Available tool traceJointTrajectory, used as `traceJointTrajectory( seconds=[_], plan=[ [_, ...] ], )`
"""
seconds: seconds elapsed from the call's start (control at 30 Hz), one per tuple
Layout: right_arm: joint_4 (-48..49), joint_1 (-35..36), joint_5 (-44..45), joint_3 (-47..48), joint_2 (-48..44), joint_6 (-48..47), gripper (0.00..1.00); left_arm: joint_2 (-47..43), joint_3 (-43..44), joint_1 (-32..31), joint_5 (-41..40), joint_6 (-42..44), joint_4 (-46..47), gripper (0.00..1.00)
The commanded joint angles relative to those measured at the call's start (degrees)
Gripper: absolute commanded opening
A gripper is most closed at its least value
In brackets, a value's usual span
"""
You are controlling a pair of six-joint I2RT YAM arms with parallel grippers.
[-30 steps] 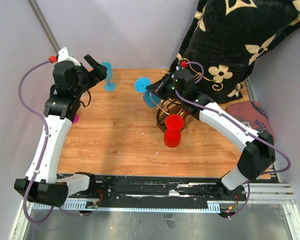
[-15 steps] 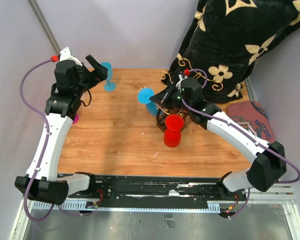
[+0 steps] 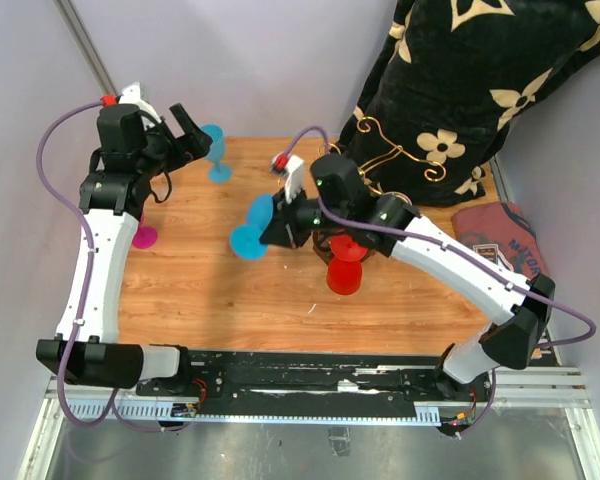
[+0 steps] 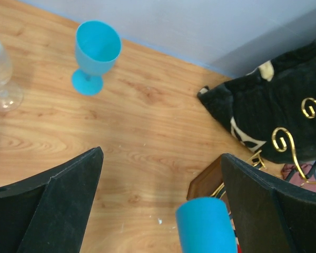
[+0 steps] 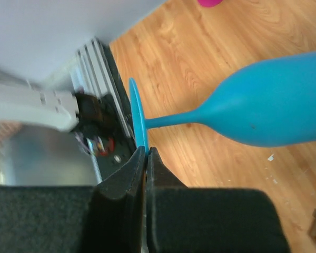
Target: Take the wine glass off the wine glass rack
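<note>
A blue wine glass (image 3: 247, 240) hangs tilted on its side above the table, left of the wine glass rack (image 3: 372, 127). My right gripper (image 3: 277, 228) is shut on the rim of its foot (image 5: 138, 118), and its bowl (image 5: 274, 113) points away to the side. The rack's gold scrolls (image 4: 282, 140) and brown base (image 4: 206, 182) show in the left wrist view, with the held glass's bowl (image 4: 205, 226) low in front. A red glass (image 3: 346, 262) sits at the rack's front. My left gripper (image 3: 192, 135) is open at the far left with nothing between its fingers (image 4: 68, 179).
A second blue glass (image 3: 216, 152) stands upright at the back left, close to my left gripper. A clear glass (image 4: 1, 74) stands left of it, and a pink glass (image 3: 140, 237) sits under my left arm. A black flowered cloth (image 3: 460, 80) fills the back right.
My right gripper has carried the blue glass away from the rack, leftward and toward the front of the table. My left arm has turned slightly and stayed open.
</note>
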Motion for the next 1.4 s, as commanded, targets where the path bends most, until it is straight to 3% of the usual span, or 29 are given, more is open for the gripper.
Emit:
traceJointTrajectory(
  seconds=[0.0, 0.07, 0.27, 0.5, 0.93, 1.23, 1.37],
  plan=[
    [-13.4, 9.1, 4.6, 2.2, 0.4, -33.5, 0.01, -1.7, 1.3, 3.3, 4.7, 1.9, -5.4, 1.0],
    [-13.3, 11.9, 7.5, -0.6, -0.7, -43.6, 0.01, -1.7, 2.3, 4.2, 4.9, 2.3, -8.0, 1.0],
    [-4.4, 15.2, 15.5, -12.9, -6.1, -61.3, 0.01, -2.5, 2.0, 5.0, 8.0, 2.5, -12.6, 1.0],
    [7.3, 15.3, 15.5, -21.4, -11.9, -74.9, 0.01, -4.9, -6.4, 5.0, 21.3, -0.6, -10.6, 1.0],
    [4.3, 15.0, 16.6, -11.7, -2.0, -83.3, 0.01, -6.2, -9.6, 5.0, 28.0, -2.6, -10.4, 1.0],
    [5.4, 15.0, 16.9, -8.4, 0.6, -84.2, 0.01, -6.6, -12.3, 5.0, 27.8, -1.3, -11.5, 1.0],
    [5.1, 15.0, 17.6, -7.2, 1.2, -85.0, 0.01, -6.8, -12.5, 5.0, 23.9, 0.4, -13.0, 1.0]
  ],
)
